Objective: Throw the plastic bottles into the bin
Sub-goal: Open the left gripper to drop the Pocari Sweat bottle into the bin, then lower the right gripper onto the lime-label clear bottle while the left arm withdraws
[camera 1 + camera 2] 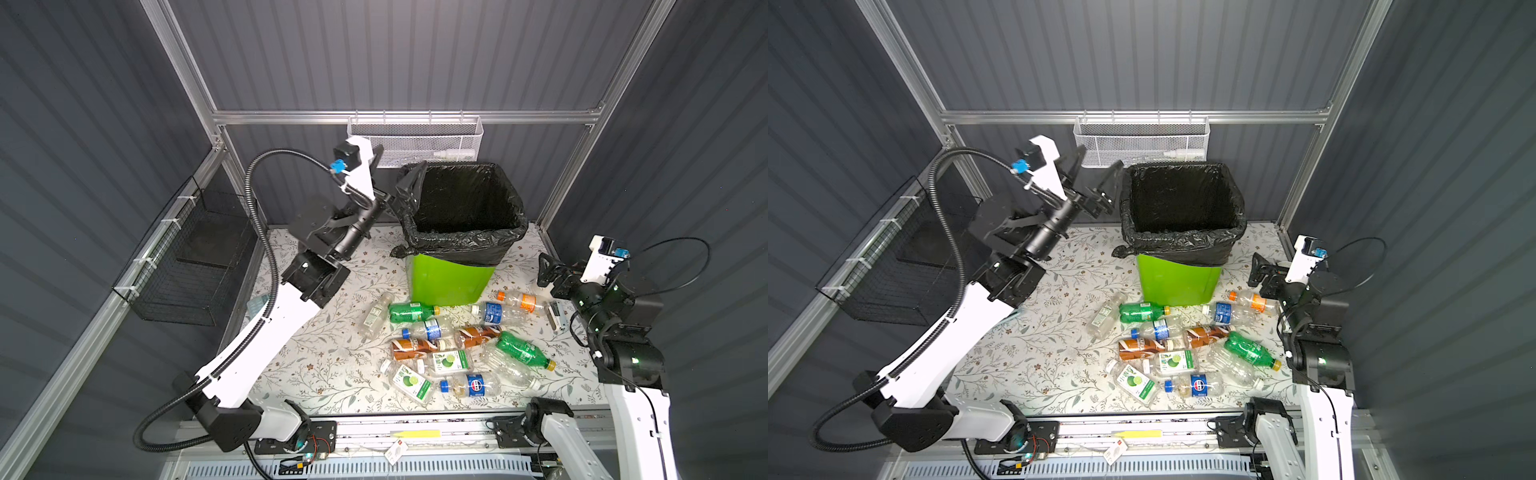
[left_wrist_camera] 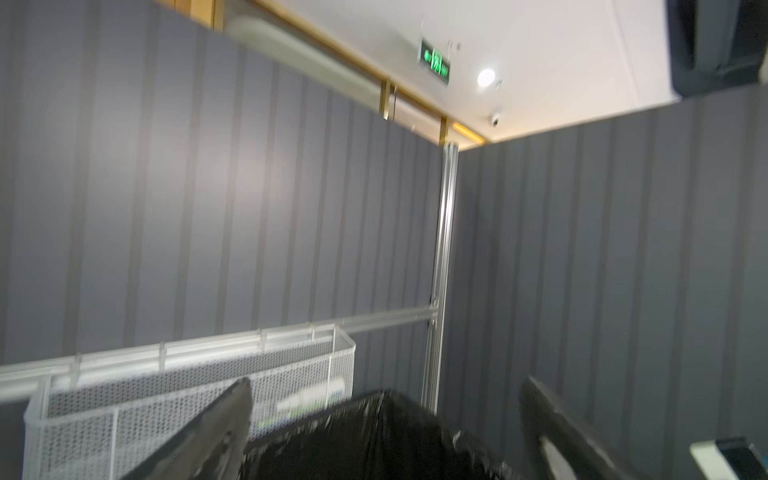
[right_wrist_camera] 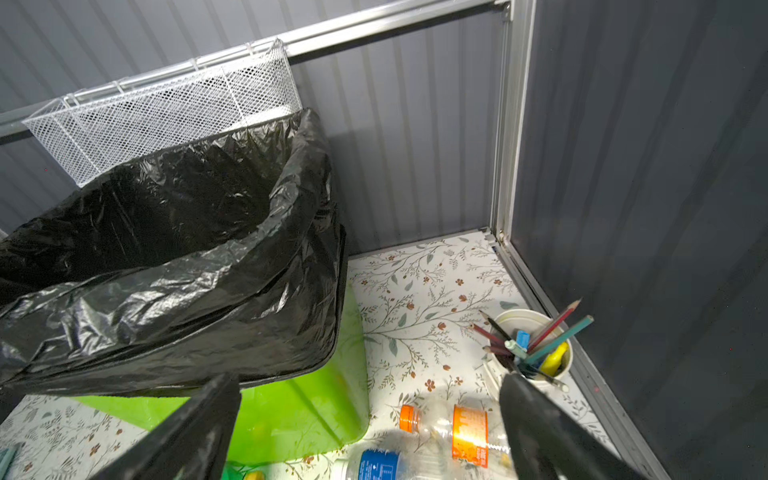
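Both top views are showing my left end effector [image 1: 1096, 169] wide open, empty, at the rim of the bin [image 1: 449, 282]; plastic bottles [image 1: 449, 360] are lying before it, so I'm aiming mid-body next.

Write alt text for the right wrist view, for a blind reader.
A green bin lined with a black bag dominates the view, on a floral table. Near it lie an orange-capped bottle and a blue-labelled bottle, and a white cup of pencils stands nearby. The open right gripper frames the foreground.
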Tool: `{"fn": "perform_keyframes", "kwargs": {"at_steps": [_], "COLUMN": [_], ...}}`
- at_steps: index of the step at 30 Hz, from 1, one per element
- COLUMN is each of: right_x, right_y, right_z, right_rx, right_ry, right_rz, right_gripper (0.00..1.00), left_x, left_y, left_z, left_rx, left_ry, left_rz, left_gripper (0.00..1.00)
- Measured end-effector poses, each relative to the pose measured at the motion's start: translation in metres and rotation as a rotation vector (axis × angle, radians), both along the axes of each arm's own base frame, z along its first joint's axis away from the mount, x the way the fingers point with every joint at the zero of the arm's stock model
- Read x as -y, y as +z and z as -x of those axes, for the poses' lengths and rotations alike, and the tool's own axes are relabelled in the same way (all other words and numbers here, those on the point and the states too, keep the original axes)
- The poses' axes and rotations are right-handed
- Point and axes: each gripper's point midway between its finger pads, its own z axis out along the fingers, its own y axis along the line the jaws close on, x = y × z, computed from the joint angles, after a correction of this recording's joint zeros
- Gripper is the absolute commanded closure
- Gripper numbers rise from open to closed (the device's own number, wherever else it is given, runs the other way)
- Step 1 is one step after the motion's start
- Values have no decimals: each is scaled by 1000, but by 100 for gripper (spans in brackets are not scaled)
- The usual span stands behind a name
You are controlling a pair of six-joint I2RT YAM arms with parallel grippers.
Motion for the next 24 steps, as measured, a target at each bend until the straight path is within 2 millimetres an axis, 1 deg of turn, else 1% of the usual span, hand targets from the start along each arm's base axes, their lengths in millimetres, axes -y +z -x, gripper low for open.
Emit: {"fn": "perform_keyframes", "kwargs": {"at_steps": [2,3,6,9,13,15,17,21,23,24], "right_x": [-4,-6,-18,-38,-77,-95,-115,-150,-168,-177], "right_y": [-3,-4,-11,-19,-37,-49,-65,-101,-119,-126], "right_z": [3,5,12,22,36,42,47,55,59,61], "right_rx": [-13,-18,-46,-74,-122,-150,-189,-278,-330,-353], "right_ry": [21,31,80,160,315,386,455,557,600,617], "right_rz": [-5,-5,6,40,127,167,211,304,351,367], "right_gripper": [1,1,1,1,1,1,1,1,1,1], "left_x": [5,4,-6,-25,-60,-75,-92,-115,-127,-132], "left_y": [-33,-46,-74,-105,-148,-170,-195,-243,-265,-273], "left_z": [-18,-23,-34,-39,-44,-49,-54,-58,-59,-59], "left_rx": [-87,-122,-197,-272,-377,-440,-512,-631,-690,-714], "left_ry": [47,71,148,242,380,441,501,572,603,614], "left_rz": [-65,-88,-135,-178,-229,-246,-259,-288,-299,-304], "left_gripper": [0,0,0,0,0,0,0,0,0,0]}}
